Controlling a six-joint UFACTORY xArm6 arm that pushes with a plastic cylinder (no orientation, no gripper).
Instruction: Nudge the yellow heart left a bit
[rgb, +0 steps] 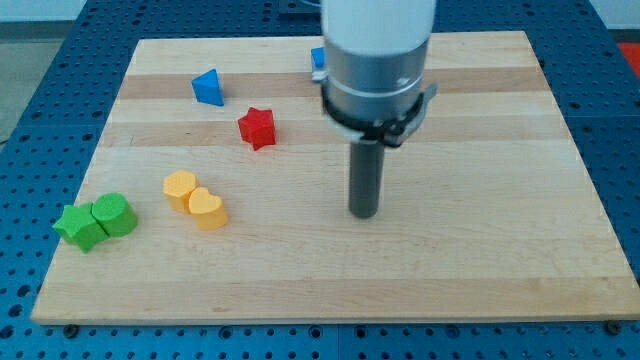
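The yellow heart (208, 209) lies on the wooden board (330, 270) at the lower left, touching a second yellow block (180, 188) on its upper left. My tip (363, 213) rests on the board well to the right of the heart, at about the same height in the view, with bare board between them. The arm's grey body hangs above the tip at the view's top.
A red star (257, 127) and a blue triangle (208, 87) lie up and left. A green star (79, 226) and another green block (114, 214) touch near the left edge. A blue block (317, 60) peeks out behind the arm.
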